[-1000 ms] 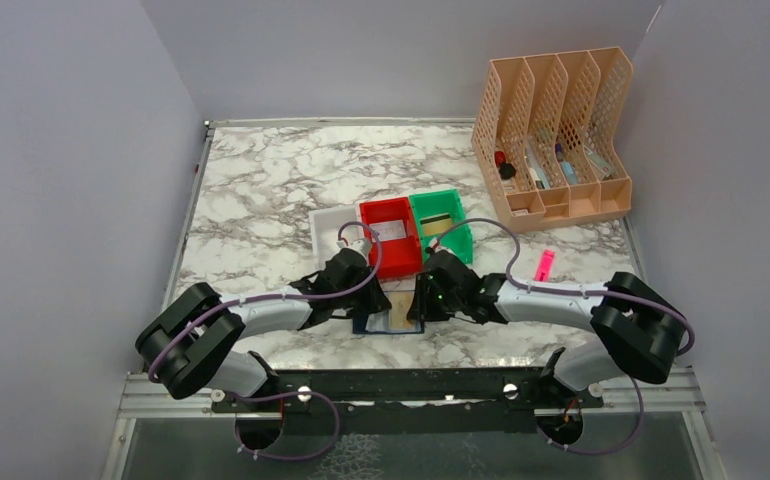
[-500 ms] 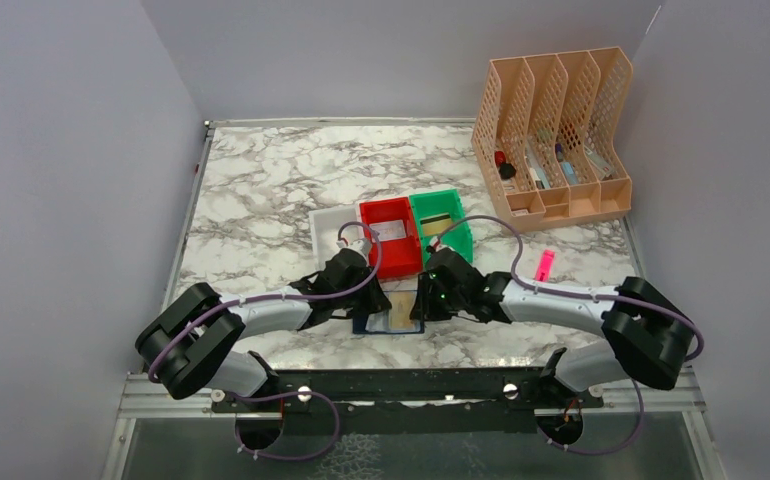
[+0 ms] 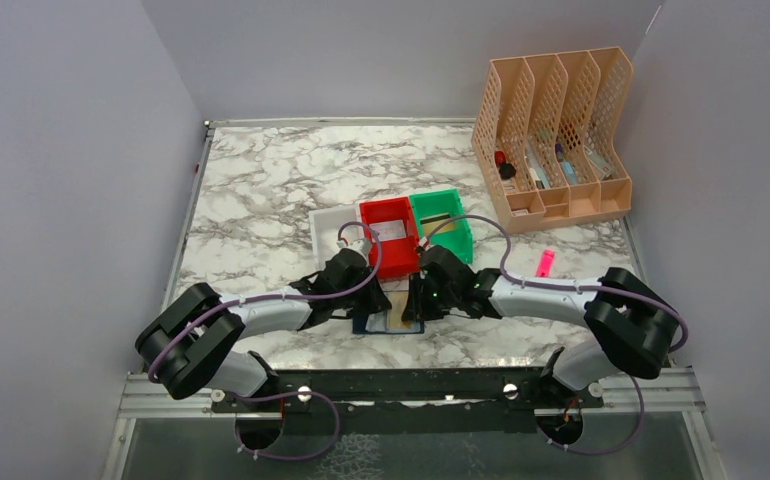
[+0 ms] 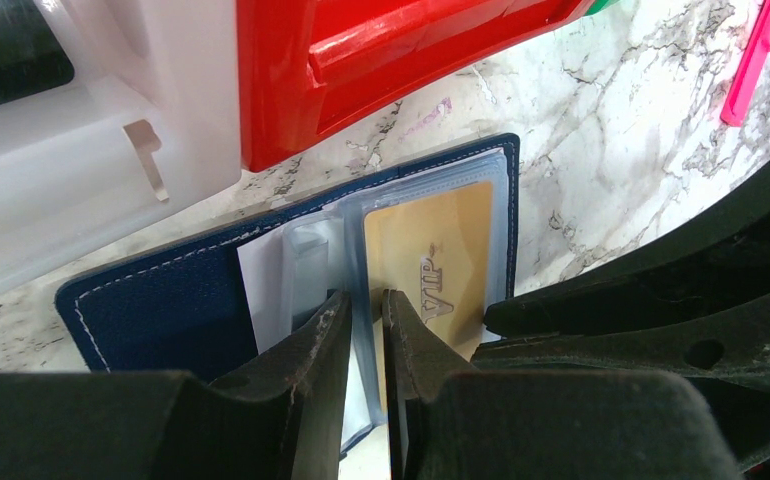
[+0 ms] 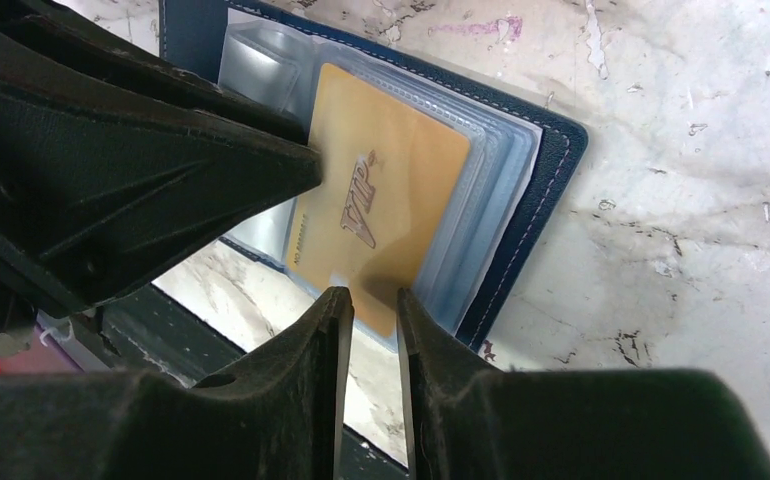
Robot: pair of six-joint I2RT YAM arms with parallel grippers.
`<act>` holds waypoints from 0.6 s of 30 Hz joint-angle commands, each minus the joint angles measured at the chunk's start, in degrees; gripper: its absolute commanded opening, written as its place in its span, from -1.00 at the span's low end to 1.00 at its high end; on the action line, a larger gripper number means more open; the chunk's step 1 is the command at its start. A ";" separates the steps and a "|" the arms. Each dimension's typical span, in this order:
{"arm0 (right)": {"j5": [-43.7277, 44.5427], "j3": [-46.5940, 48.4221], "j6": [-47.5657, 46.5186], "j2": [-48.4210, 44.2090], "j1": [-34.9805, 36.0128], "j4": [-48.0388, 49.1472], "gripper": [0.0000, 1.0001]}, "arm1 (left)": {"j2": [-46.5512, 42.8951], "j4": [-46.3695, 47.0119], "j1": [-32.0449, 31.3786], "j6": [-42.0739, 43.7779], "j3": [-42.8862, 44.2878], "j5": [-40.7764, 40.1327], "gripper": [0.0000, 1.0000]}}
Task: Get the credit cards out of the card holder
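**Drawing the gold card out of its sleeve: grip and pull notes**

Left gripper (image 4: 366, 312): fingers almost together. It looks clamped on the edge of one of the clear sleeves (image 4: 306, 265), close to the fold of the card holder (image 4: 161, 300).

Right gripper (image 5: 374, 312): fingers a narrow slit apart, tips down at the near end of the gold card (image 5: 381, 190). Gold shows in the slit, but I cannot tell whether they bite on the card or only straddle it.

Position: the gold card, marked VIP, lies face up in the top sleeve. The holder lies open and flat, close to the near edge of the surface (image 5: 681, 250), about midway along it. It is just in front of the red bin (image 4: 361, 50), with the white bin (image 4: 71, 140) beside that. A pink stick (image 4: 756, 60) lies well apart, toward the right edge. I can make out no other credit cards in the sleeves.

Judgement: the step in hand is withdrawing this card.
- The right fingers should take the card alone, not card plus sleeve film.
- I take the sleeve mouth to be at the right gripper's end, so the pull should run straight along the card's long side, low over the surface.
- The left grip serves as the counter-hold. If it slackens, the whole holder would likely slide toward the near edge.
- The plastic looks glossy, so a shallow bite may slip. A deeper bite before pulling seems wise.
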 commanded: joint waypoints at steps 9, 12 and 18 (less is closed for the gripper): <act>2.36 -2.13 3.10 4.73 0.07 0.80 -0.46 | 0.39 -2.03 -0.49 0.81 -2.95 1.17 -0.63; 3.48 -2.63 4.06 4.65 0.07 0.28 -0.50 | -0.09 -0.80 -0.45 -0.08 -4.29 1.03 -0.75; 5.25 -2.05 4.96 5.00 0.07 -1.52 -0.53 | -0.76 -0.48 -0.40 -0.46 -4.65 0.56 -1.00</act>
